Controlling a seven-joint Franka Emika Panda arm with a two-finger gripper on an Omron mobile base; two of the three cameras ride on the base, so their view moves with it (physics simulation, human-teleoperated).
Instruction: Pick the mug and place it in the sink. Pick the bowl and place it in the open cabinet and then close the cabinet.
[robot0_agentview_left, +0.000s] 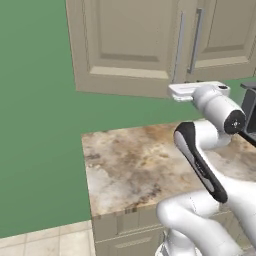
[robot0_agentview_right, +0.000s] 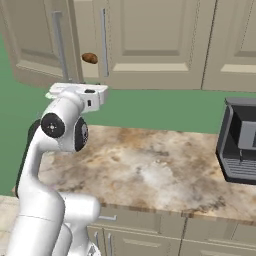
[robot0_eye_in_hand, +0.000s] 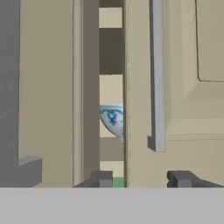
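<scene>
Bowl (robot0_eye_in_hand: 112, 120) inside cabinet (robot0_eye_in_hand: 183, 87), seen through door gap; gripper (robot0_eye_in_hand: 142, 178) partly open, empty.

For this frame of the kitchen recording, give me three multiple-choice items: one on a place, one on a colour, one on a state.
1. Where is the bowl?
A. On the counter
B. Inside the cabinet, on a shelf
C. In the hand

2. What colour is the wall behind the counter?
A. Green
B. Blue
C. White

3. How does the cabinet door stand?
A. Wide open
C. Taken off
B. Nearly shut, with a narrow gap left

Answers:
1 B: the hand view shows the blue-patterned bowl through the gap between the doors.
2 A: both base views show a green wall.
3 B: a thin slit remains beside the door's bar handle, with the hand close in front of it.
</scene>
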